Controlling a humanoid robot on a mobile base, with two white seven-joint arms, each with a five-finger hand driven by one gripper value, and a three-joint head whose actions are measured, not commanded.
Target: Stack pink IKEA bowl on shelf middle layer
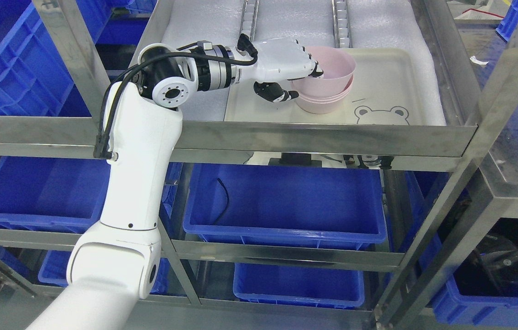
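Nearly done, by the look: your left hand [293, 73] grips the top pink bowl [330, 68] by its left rim, fingers over the edge, thumb under. Bowl sits tilted in the lower pink bowls [323, 101] on the cream tray [387, 78], shelf [323, 137] mid layer. Left to do: seat it, release, withdraw. R hand not in view.

Bear print [382, 114] behind shelf rail [286, 137]

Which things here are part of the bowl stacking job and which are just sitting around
In the job: top pink bowl, gripped at its rim by the left hand; pink bowls under it; cream tray with a bear face; metal shelf.

Lying about: blue bins below; black cable in the middle bin.
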